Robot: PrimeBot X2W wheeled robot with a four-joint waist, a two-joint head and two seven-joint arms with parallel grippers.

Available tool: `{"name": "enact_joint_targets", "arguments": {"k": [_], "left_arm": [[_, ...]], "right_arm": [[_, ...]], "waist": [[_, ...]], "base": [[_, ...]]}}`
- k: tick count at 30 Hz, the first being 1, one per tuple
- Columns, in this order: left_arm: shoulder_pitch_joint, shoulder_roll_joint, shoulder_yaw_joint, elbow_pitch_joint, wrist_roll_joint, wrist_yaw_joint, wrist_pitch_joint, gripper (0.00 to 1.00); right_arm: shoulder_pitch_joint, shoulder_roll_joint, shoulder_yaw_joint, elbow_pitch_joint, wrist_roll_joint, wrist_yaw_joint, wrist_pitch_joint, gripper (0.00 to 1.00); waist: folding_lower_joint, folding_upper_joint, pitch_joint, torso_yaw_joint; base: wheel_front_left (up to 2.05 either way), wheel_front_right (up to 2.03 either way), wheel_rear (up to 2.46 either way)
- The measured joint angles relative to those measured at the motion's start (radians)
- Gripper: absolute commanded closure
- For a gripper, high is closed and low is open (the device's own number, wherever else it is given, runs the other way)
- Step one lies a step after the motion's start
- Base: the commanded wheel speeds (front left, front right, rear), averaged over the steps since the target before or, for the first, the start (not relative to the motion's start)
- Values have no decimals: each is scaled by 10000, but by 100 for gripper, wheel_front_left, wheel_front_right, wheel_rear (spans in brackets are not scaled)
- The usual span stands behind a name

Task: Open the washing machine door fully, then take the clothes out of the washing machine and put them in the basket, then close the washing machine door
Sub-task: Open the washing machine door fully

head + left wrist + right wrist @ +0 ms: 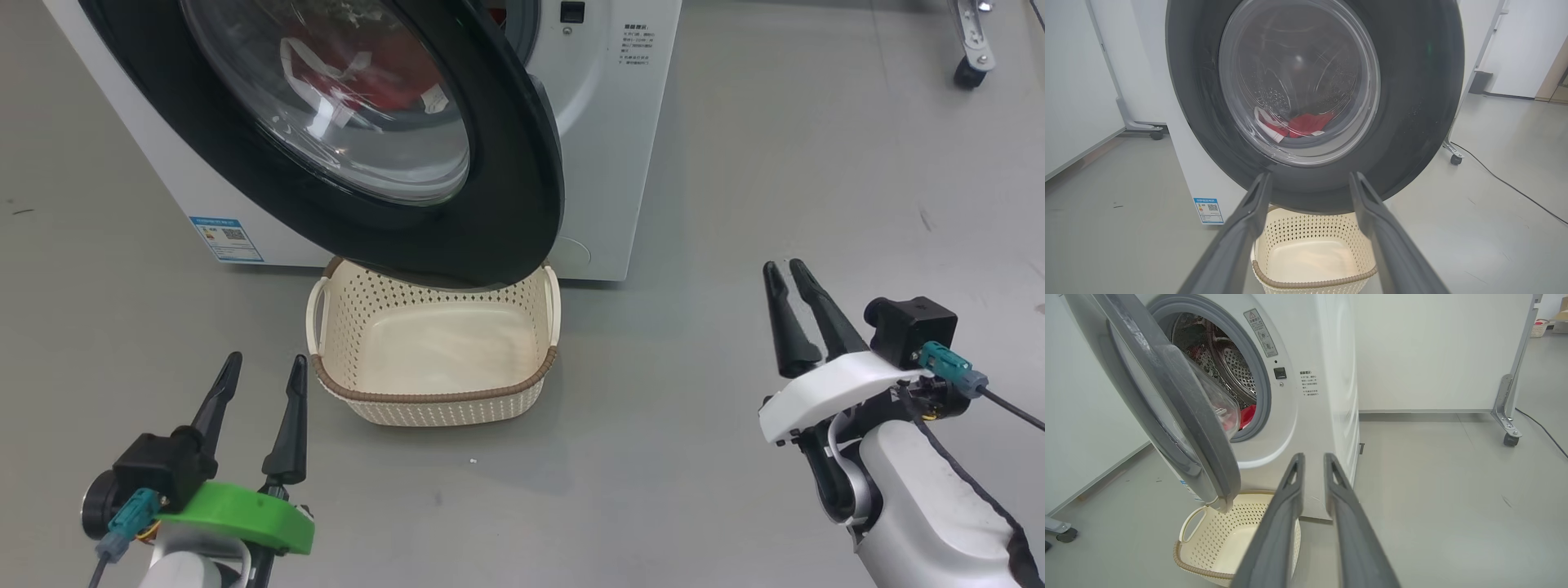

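The left hand hovers near the basket's left corner, fingers wide apart and empty. The right hand is well off to the basket's right, fingers only a slit apart, gripping nothing. Above the basket's back rim hangs the door, swung partway out from the machine just behind the basket. The red clothes lie in the drum and the basket is empty. The door looks only part open, so finishing that, unloading and closing all remain.
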Motion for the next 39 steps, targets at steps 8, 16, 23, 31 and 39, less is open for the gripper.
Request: {"name": "enact_joint_targets", "arguments": {"k": [8, 16, 23, 31, 39], "left_arm": [[149, -54, 23, -12, 2, 0, 0, 0], [151, -82, 77, -46, 42, 0, 0, 0], [154, -115, 90, -98, 48, -2, 0, 0], [157, -117, 94, -119, 50, -2, 0, 0], [160, -117, 98, -144, 59, -2, 0, 0]], "right_arm": [[444, 6, 142, -107, -330, -192, -17, 0], [705, 125, 153, -268, -416, -353, -102, 0], [750, 159, 151, -372, -466, -366, -105, 0], [881, 176, 107, -508, -518, -460, -178, 0], [923, 184, 67, -616, -583, -527, -180, 0]], "waist": [[0, 0, -41, 13], [0, 0, -54, 51], [0, 0, -51, 69], [0, 0, -30, 77], [0, 0, 15, 96]], "base": [[0, 0, 0], [0, 0, 0], [0, 0, 0], [0, 0, 0], [0, 0, 0]]}}
